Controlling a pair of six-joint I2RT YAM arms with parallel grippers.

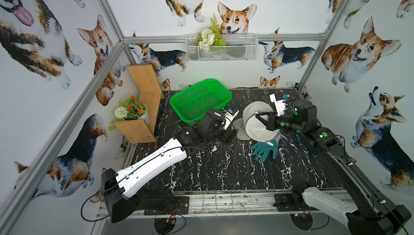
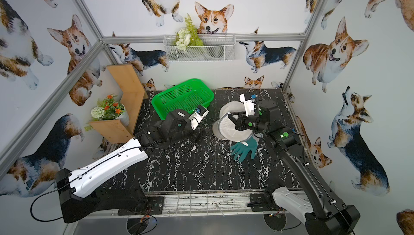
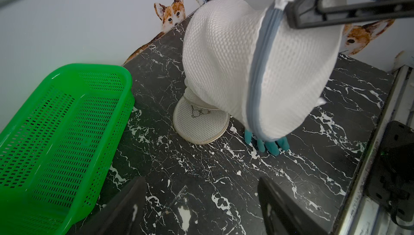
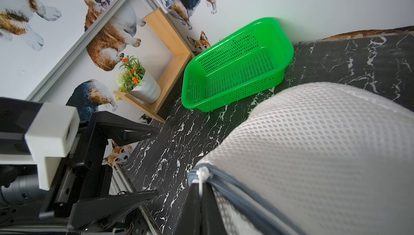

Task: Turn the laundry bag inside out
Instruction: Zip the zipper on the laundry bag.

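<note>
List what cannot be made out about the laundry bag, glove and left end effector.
- Glove: left wrist view, all but finger ends behind the laundry bag.
- Dark mark on its round end: left wrist view, too small to read.
- Left end effector: same view, bottom edge cuts its fingers.

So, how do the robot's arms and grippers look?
The left arm and right arm differ: the left has a black link near the base, then a white moulded shell; the right has a white moulded shell near the base, then a black link. Both have black joints with round green dots. A thin black cable follows each arm. Each wrist has a white camera block. The left gripper and right gripper are black, with two tapered fingers.
</note>
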